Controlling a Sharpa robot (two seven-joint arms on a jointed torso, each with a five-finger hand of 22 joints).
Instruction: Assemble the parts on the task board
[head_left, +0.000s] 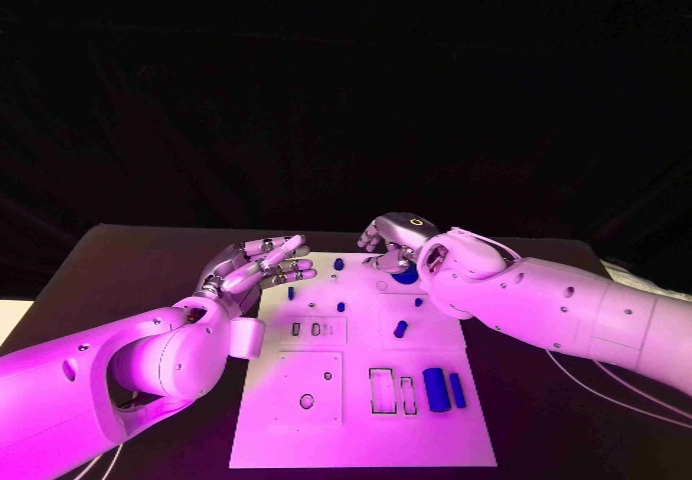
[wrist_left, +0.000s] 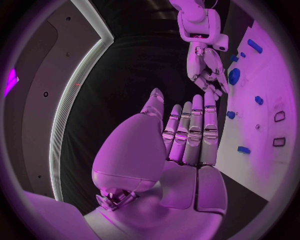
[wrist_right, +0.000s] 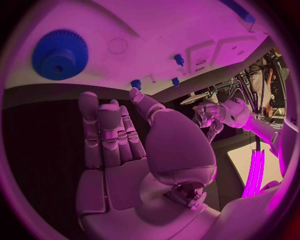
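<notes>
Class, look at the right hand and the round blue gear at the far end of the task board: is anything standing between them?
Nothing visible does. The right hand hovers with nothing in it beside the blue gear, at the far edge of the task board. In the right wrist view, only bare board separates them.

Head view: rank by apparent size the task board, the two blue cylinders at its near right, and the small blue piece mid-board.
1. task board, by far the largest.
2. wider blue cylinder.
3. slimmer blue cylinder, similar length but thinner.
4. small blue piece, smallest, though it lies farther from the camera.
</notes>
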